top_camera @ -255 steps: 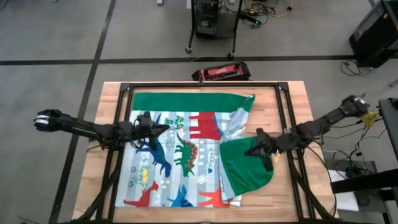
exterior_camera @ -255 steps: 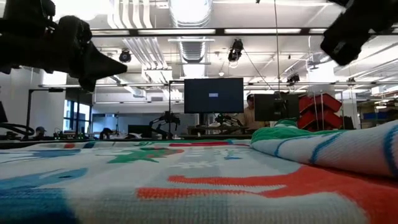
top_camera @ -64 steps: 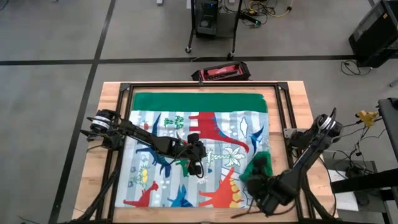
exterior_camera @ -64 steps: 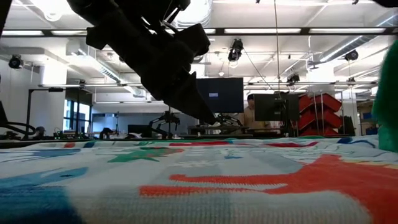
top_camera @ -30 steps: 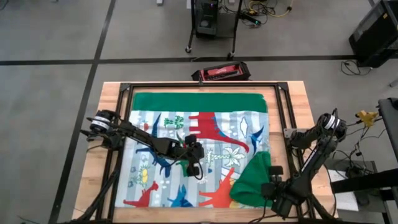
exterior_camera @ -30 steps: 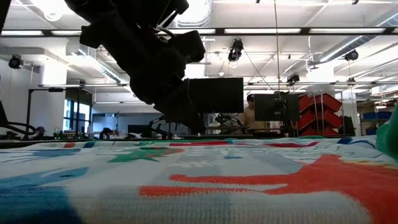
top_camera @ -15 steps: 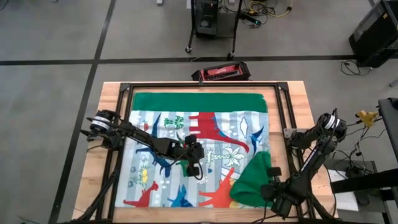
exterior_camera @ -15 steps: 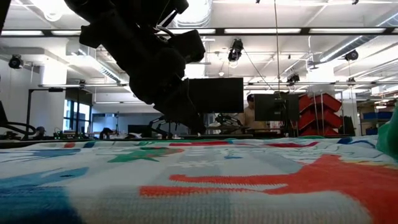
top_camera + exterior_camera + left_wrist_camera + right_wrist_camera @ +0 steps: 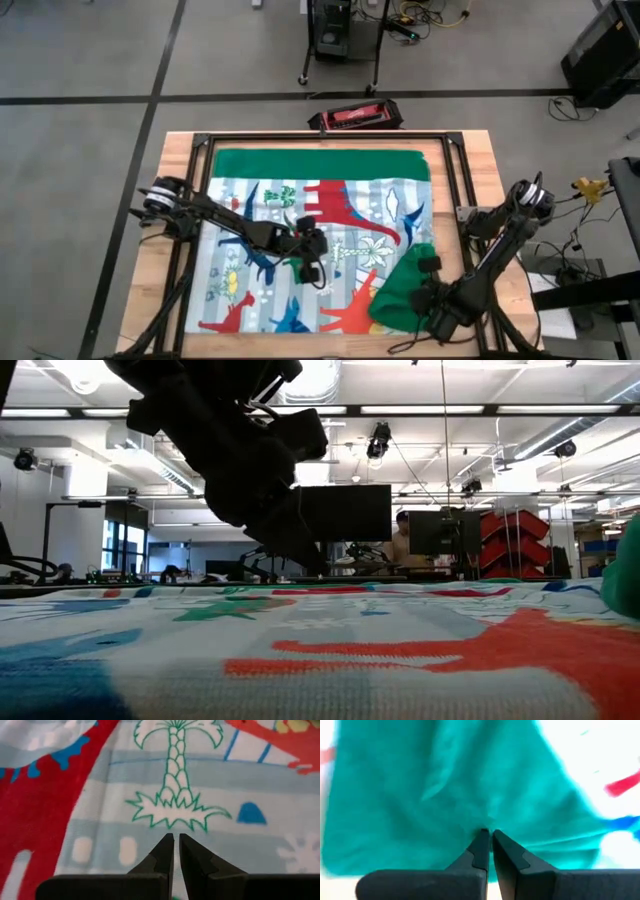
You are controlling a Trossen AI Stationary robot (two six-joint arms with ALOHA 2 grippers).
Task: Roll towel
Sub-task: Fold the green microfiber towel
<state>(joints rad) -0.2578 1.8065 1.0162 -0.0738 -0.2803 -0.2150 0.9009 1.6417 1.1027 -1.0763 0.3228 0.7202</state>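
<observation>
The towel (image 9: pixel 300 195) lies spread on the table, dinosaur print up, with a green band along its far edge. Its near right corner is folded over, showing the green back (image 9: pixel 398 290), which also shows at the low view's right edge (image 9: pixel 626 580). My right gripper (image 9: pixel 430 302) is shut on this green flap (image 9: pixel 445 795). My left gripper (image 9: pixel 318 266) is shut, slanting down at the towel's middle beside a palm-tree print (image 9: pixel 175 785). My left gripper (image 9: pixel 176 836) has its shut fingertips down at the towel's printed face near the palm tree; whether they press on it I cannot tell. My right gripper (image 9: pixel 488 832) pinches the green folded-over corner (image 9: pixel 487 817) between its two fingertips, coming steeply from above. One layer or several, I cannot tell; the flap's far part lies on the towel.
A black metal frame (image 9: pixel 455 180) runs around the towel on the wooden table (image 9: pixel 175 160). A red and black tool (image 9: pixel 355 117) lies at the far edge. Bare wood shows left and right of the frame.
My right gripper has moved toward the table's near edge and down, onto the green flap near the near right corner, and has turned. The flap's green edge stands slightly higher in the low view. The left arm has moved down and toward the towel's middle.
</observation>
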